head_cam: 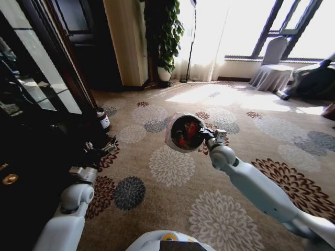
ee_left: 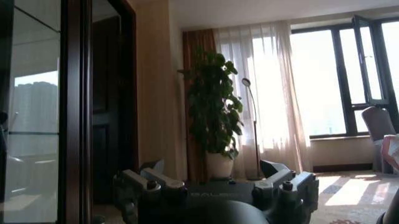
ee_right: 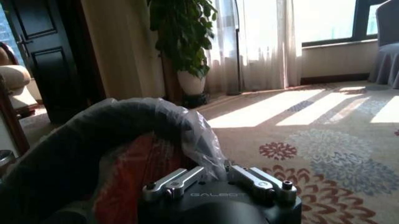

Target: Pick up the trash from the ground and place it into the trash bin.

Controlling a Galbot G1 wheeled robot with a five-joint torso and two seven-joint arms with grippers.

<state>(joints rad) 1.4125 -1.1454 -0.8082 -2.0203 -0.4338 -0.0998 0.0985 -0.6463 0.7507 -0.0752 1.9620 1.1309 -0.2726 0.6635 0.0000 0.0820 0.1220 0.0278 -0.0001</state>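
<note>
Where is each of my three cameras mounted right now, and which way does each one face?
Head view: on the head, facing forward and down over patterned carpet; both arms show, right end effector holding the trash bin up.
Left wrist view: on the left wrist, level toward the potted plant and curtains; left end effector in front.
Right wrist view: on the right wrist, over the trash bin's lined rim.
Shared: all three show the plant.

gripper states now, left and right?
Left gripper: cannot tell, low beside the dark cabinet.
Right gripper: shut on the trash bin rim, holding it lifted.
</note>
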